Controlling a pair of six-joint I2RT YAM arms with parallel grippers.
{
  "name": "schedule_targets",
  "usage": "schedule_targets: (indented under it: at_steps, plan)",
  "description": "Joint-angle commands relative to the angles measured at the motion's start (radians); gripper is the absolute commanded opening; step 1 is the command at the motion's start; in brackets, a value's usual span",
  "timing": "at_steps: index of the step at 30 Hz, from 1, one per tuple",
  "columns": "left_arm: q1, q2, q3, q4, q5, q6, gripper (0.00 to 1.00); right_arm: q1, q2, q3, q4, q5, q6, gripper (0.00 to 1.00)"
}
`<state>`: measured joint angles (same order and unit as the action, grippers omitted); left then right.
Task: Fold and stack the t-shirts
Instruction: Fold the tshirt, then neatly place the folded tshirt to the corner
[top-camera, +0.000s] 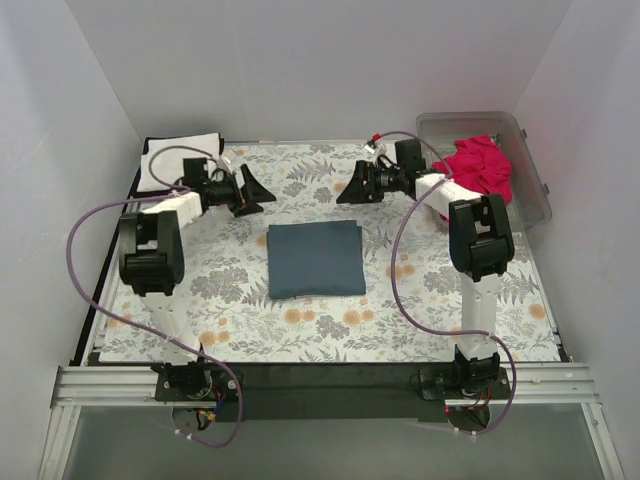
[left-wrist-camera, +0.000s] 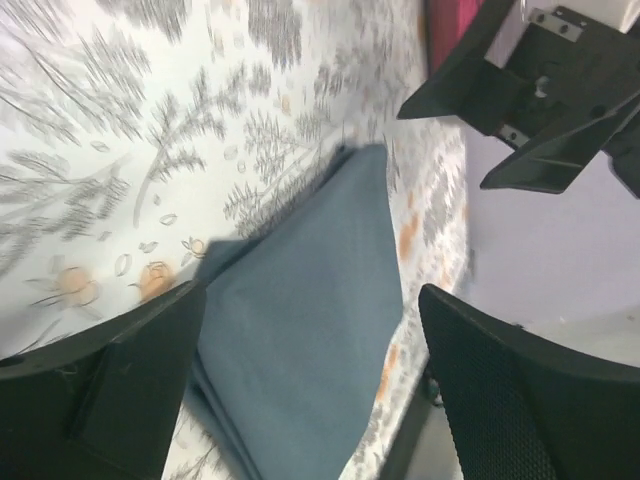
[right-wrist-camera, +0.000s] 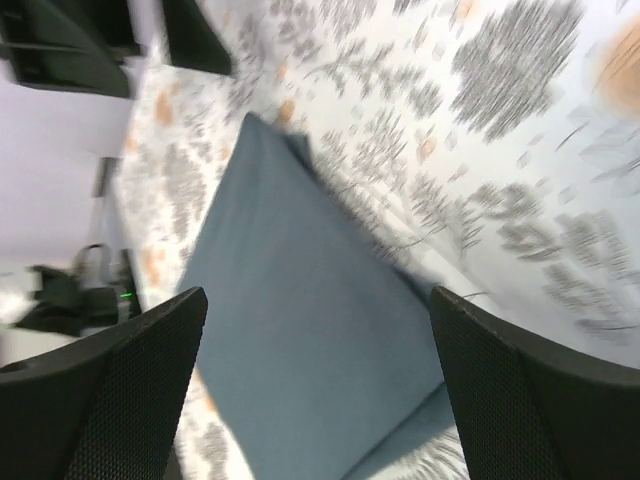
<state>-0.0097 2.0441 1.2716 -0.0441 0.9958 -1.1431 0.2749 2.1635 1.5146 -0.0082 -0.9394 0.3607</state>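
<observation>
The slate-blue t-shirt (top-camera: 314, 259) lies folded into a rectangle in the middle of the floral cloth; it also shows in the left wrist view (left-wrist-camera: 300, 330) and the right wrist view (right-wrist-camera: 300, 340). The magenta-pink t-shirt (top-camera: 480, 165) is bunched up in the clear bin (top-camera: 535, 200) at the back right. A folded white t-shirt (top-camera: 180, 160) lies at the back left, with something black under its left edge. My left gripper (top-camera: 262, 193) is open and empty, up behind the blue shirt's left. My right gripper (top-camera: 345, 190) is open and empty, up behind its right.
The floral cloth (top-camera: 230, 290) covers the table. White walls close in on three sides. The black table front edge (top-camera: 320, 375) carries both arm bases. Purple cables loop beside each arm.
</observation>
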Motion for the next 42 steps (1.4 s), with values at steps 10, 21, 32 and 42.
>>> schedule_targets:
  at_steps: [10,21,32,42]
  plan:
    - [0.177,-0.718,-0.144,-0.42,-0.15,0.12,0.93,0.473,-0.467,-0.014,-0.481,0.724,-0.701,0.98]
    - [0.339,-0.766,-0.251,-0.531,-0.218,-0.026,0.81,0.885,-0.3,-0.005,-0.495,1.045,-0.743,0.71]
    - [0.393,-0.752,-0.321,-0.496,-0.22,-0.033,0.79,0.962,-0.143,0.107,-0.509,1.084,-0.74,0.6]
    - [0.393,-0.772,-0.367,-0.464,-0.22,-0.056,0.77,0.96,-0.054,0.122,-0.492,1.041,-0.746,0.52]
